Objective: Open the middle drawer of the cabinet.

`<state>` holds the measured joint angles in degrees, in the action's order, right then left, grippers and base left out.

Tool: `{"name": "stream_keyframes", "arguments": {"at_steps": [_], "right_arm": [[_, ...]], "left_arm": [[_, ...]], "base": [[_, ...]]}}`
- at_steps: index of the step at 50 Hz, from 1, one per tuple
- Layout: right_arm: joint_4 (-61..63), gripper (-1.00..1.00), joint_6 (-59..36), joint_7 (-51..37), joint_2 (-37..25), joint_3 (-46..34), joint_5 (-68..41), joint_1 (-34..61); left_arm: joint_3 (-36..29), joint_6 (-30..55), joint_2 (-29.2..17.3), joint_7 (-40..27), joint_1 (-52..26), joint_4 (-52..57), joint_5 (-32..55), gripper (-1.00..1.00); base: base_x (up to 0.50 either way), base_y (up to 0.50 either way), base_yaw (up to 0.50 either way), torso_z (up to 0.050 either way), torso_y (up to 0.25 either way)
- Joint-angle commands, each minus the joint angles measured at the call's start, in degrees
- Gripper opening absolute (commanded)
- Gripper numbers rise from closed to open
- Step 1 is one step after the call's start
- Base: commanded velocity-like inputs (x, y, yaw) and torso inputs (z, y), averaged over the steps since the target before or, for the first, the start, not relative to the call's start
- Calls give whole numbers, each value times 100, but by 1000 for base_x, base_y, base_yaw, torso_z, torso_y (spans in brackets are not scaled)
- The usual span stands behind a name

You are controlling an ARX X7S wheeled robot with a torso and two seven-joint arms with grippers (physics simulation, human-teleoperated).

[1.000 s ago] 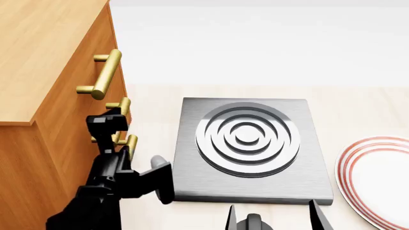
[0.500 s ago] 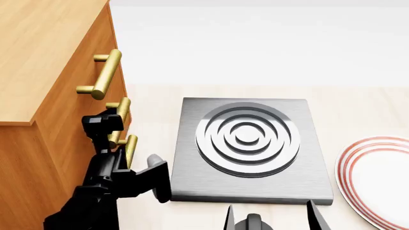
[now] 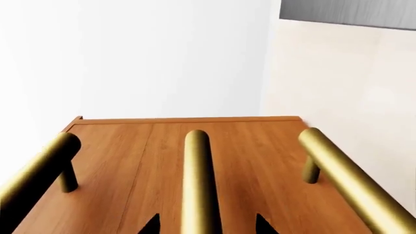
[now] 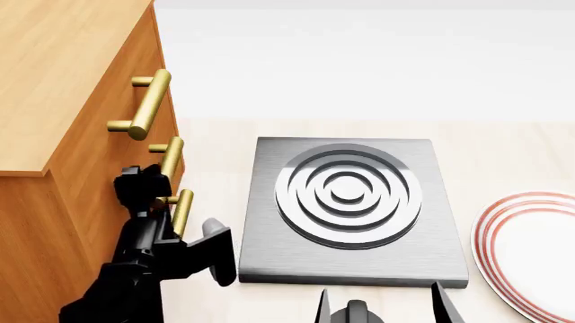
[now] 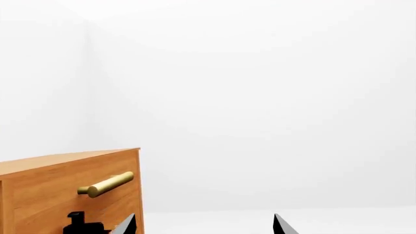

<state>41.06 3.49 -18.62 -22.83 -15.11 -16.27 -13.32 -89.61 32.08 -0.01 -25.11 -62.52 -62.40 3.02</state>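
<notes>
Black and low in the head view, the left gripper point(image 4: 157, 195) has slid in from a second ago, fingertips now spread either side of the middle drawer's brass handle point(image 3: 197, 180). Probably no contact yet. That middle drawer point(image 3: 169, 161) sits shut in the cabinet point(image 4: 54, 87) beyond, right gripper point(image 4: 382, 306) idle and open.

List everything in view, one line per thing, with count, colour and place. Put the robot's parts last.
cabinet: one, orange-brown wood, far left of the head view.
handles: three, brass bars, stacked down the cabinet front.
middle drawer: one, orange-brown, second front from the top, shut.
hotplate: one, grey with rings, on the counter, centre.
plate: one, white with red rim rings, right edge, partly cut off.
counter: one, pale cream, under the hotplate and plate.
left gripper: one, black, open around the middle handle.
right gripper: one, black, open, bottom edge.
</notes>
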Motion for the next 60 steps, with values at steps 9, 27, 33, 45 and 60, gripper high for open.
{"name": "stream_keyframes", "arguments": {"at_steps": [9,27,33,45,60], "right_arm": [[-11,100,20,-32,-25,-21,-2,7],[-18,100,41,-65,-58,-20,-26,10],[-18,100,50,-75,-73,-12,-45,9],[26,100,71,-102,-111,7,-79,-17],[52,100,136,-126,-153,37,-113,-60]], "left_arm": [[-4,-43,1,0,31,15,-35,-100],[-14,49,1,-155,9,355,-66,-100],[-11,84,1,-205,0,661,-27,-100],[-26,264,1,-168,-11,1078,-137,-100],[-45,531,1,-76,26,1717,-360,-100]], "base": [[0,0,0,0,0],[0,0,0,0,0],[-4,0,0,0,0],[-7,0,0,0,0],[-7,0,0,0,1]]}}
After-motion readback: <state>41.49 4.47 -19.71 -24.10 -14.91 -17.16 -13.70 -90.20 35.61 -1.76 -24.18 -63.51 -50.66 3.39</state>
